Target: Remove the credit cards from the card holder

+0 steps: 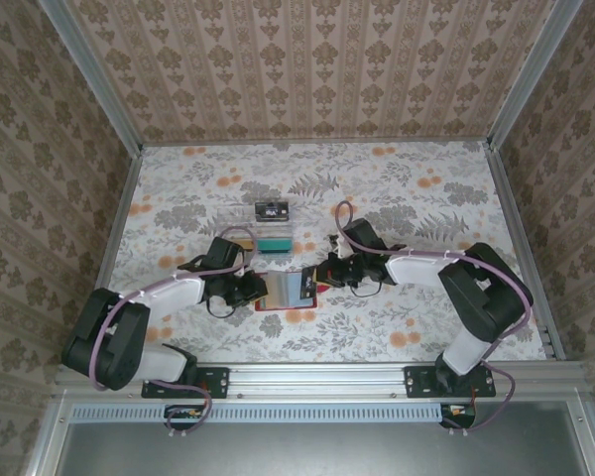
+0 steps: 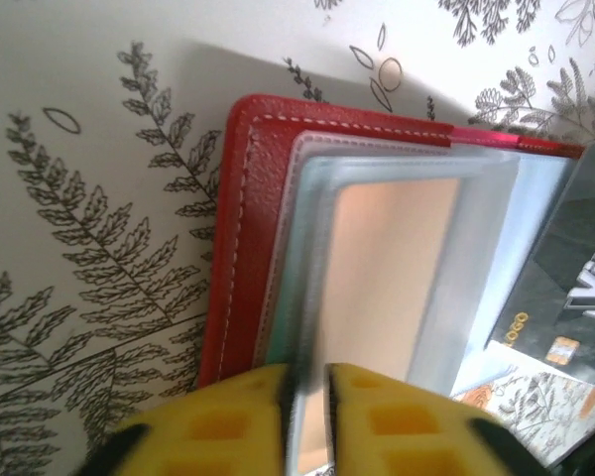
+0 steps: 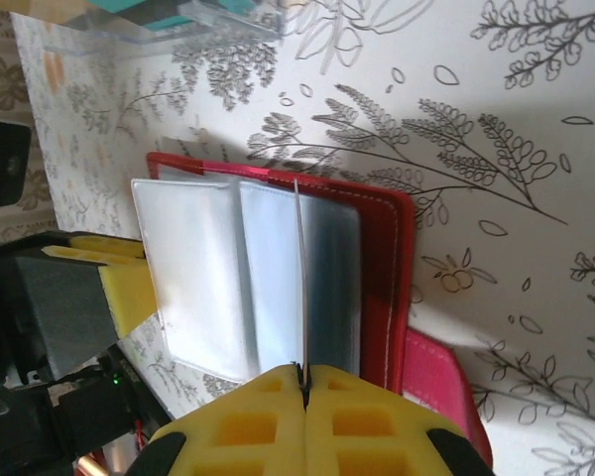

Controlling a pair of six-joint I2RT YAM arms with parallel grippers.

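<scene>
The red card holder (image 1: 278,303) lies open on the table between both grippers, its clear sleeves fanned out. In the left wrist view, my left gripper (image 2: 307,385) stands at the near edge of the card holder (image 2: 243,198), jaws a narrow gap apart, with a pale sleeve's edge in the gap. My right gripper (image 3: 304,375) is shut on a black credit card, holding it upright. The card (image 2: 565,283) has pale print and tilts over the holder's right side. I cannot tell if it sits in a sleeve.
A clear plastic tray (image 1: 240,216) stands just beyond the holder, with a small black card (image 1: 271,210) and a teal item (image 1: 274,241) in it. The holder's pink-red tab (image 3: 438,387) sticks out on the right. Patterned walls enclose the table.
</scene>
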